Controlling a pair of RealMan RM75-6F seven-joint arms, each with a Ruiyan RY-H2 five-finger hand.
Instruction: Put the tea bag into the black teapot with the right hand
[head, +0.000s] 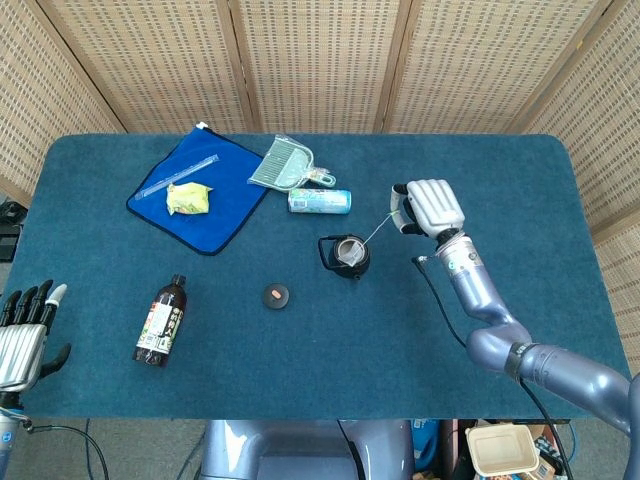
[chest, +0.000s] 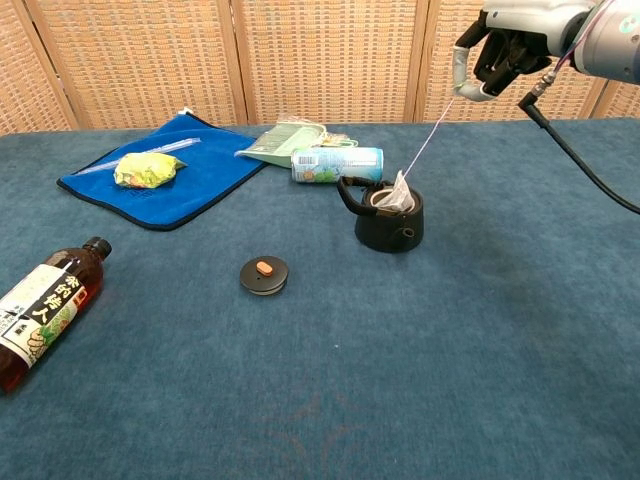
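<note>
Around the black teapot (chest: 389, 221) on the worktop (chest: 480, 340) lie its lid (chest: 264, 274), a can (chest: 336, 164), a bottle (chest: 42, 307) and a blue cloth (chest: 160, 175). The tea bag (chest: 394, 195) sits in the teapot's mouth, its string (chest: 430, 135) taut up to the right robot hand (chest: 497, 58), raised to the right, fingers curled pinching it. The left robot hand (head: 22, 335) rests apart, fingers spread, holding nothing.

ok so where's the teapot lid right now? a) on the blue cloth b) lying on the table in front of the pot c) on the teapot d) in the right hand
b: the lid lies flat on the table, apart from the open teapot, whose mouth shows the tea bag sitting in it.
</note>
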